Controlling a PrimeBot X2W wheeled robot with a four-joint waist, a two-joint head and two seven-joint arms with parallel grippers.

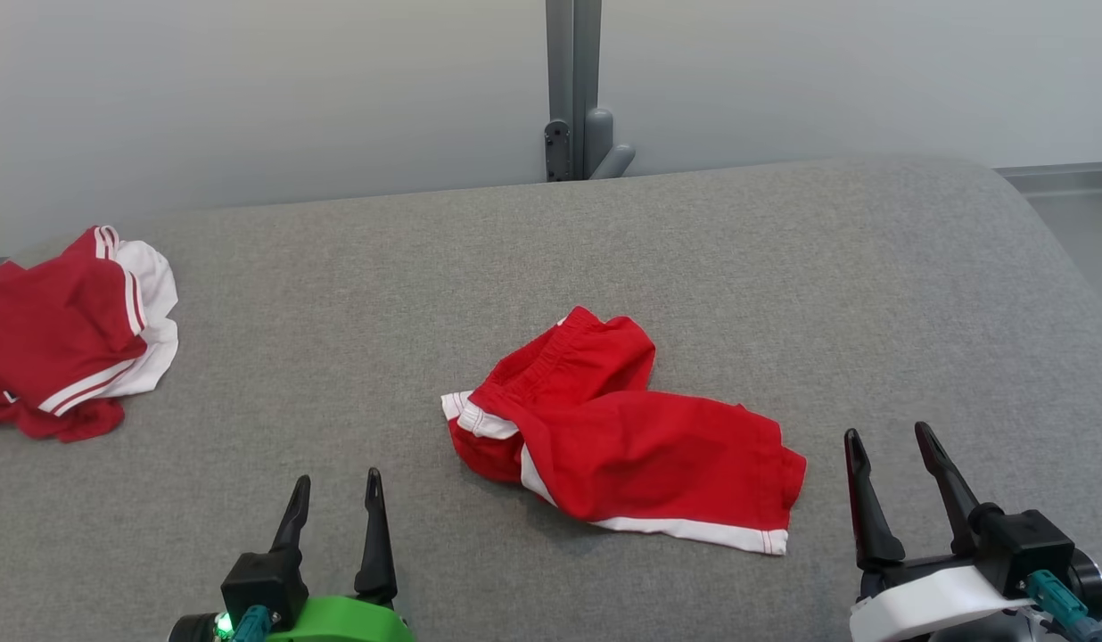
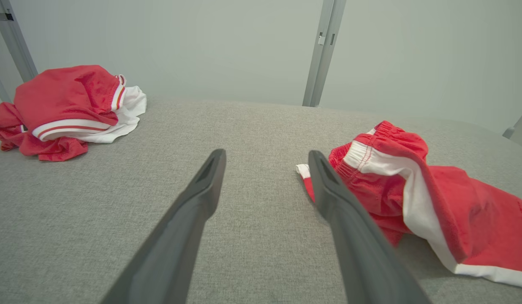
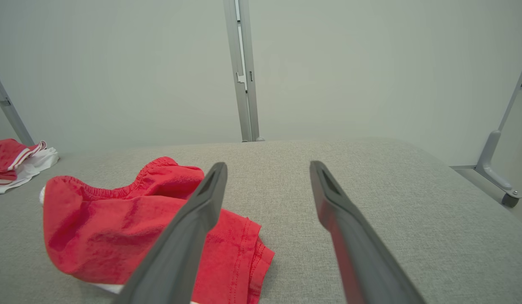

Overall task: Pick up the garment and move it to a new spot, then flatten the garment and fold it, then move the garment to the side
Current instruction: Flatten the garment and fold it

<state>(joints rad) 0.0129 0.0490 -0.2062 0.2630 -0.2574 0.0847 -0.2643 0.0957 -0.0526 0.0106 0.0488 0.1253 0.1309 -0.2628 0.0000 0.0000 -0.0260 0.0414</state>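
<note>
Red shorts lie crumpled mid-table, untouched; left gripper and right gripper both spread, empty; everything remains.

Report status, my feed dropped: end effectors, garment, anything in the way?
Both open, empty: left end effector, right end effector. Crumpled shorts ahead, centre, untouched. Separate clothes pile far left, not in the way.

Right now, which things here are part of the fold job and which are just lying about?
Job: red shorts, crumpled at the middle of the grey surface; left hand and right hand, both open, touching nothing.
Lying about: red-and-white garment heap at far left, probably; grey post behind.
</note>
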